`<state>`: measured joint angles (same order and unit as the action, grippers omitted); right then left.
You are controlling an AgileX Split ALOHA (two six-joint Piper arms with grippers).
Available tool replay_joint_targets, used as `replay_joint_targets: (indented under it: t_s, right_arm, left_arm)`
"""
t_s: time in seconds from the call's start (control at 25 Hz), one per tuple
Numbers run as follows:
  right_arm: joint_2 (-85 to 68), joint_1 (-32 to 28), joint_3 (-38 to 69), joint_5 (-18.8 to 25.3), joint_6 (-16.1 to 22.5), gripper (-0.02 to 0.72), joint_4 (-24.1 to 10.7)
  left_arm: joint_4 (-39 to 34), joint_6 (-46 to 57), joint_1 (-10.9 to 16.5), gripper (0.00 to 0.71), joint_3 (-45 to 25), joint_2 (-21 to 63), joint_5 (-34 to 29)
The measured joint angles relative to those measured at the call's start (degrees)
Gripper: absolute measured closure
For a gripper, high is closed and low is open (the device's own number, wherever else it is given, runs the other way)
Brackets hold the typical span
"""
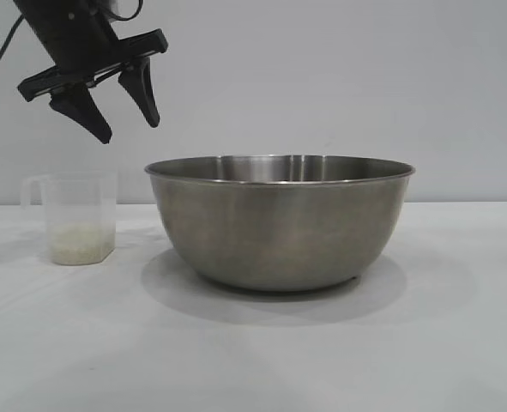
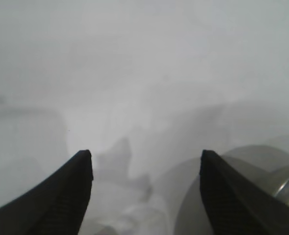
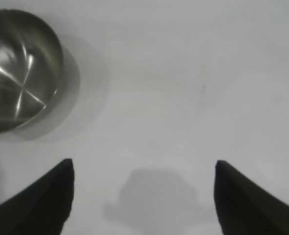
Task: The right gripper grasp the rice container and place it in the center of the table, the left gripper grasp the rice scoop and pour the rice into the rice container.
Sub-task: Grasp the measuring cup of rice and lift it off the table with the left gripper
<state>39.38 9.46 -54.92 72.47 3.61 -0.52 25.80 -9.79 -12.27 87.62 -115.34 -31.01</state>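
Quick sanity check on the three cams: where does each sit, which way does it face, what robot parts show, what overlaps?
Exterior: low, level with the table, facing the steel bowl and the rice scoop; the left tool hangs open above the scoop.
Left wrist: looks down between its open fingers; the scene is hazy, bowl rim at the edge.
Right wrist: above bare table, its open right tool holding nothing, bowl well away from it.
Shared: the bowl in all three.
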Motion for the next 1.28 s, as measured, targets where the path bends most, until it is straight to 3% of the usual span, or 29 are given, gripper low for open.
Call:
replay_joint_targets:
  t_s: [0.48, 0.76, 1.28]
  right_arm:
    - [-25.59, 0.0, 20.72, -0.41, -2.35, 0.198, 1.62]
    - [-33.97, 0.0, 24.56, -7.76, -2.8, 0.198, 2.07]
    - [-39.92, 0.0, 26.89, -7.42, -4.71, 0.198, 2.51]
  left_arm:
    - [0.0, 0.0, 0.0, 0.294, 0.0, 0.0, 0.0]
    - [0.0, 0.0, 0.0, 0.294, 0.0, 0.0, 0.0]
    - [-0.44, 0.0, 0.0, 0.294, 0.0, 0.0, -0.27]
